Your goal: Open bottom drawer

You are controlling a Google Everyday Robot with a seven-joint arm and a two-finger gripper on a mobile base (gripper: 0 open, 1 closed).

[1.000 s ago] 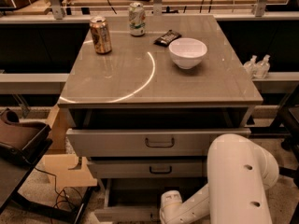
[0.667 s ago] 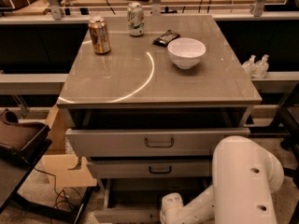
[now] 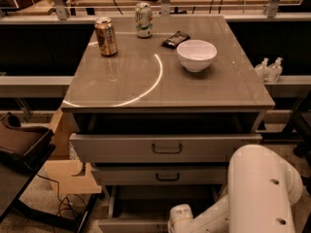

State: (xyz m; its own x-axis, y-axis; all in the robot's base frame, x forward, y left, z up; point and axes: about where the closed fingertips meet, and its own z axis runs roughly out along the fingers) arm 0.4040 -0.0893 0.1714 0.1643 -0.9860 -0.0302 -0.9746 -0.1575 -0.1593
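Note:
The bottom drawer [image 3: 160,203] is the lowest of three grey drawers and stands pulled out toward me. Its plain grey inside shows, and the top edge of its front [image 3: 131,225] lies at the bottom of the view; its handle is out of view. My white arm [image 3: 257,193] fills the lower right. Its wrist [image 3: 181,218] reaches down to the drawer's front right. My gripper is below the picture's bottom edge, by the drawer front.
The top drawer [image 3: 166,148] sits slightly out, above the middle drawer [image 3: 167,176]. The cabinet top holds two cans [image 3: 106,36] [image 3: 143,19], a white bowl [image 3: 196,55] and a dark packet [image 3: 175,39]. Cardboard [image 3: 68,176] and a dark seat [image 3: 19,144] stand left; bottles [image 3: 269,69] stand right.
My arm has shifted slightly to the right. The bottom drawer stays pulled out as before.

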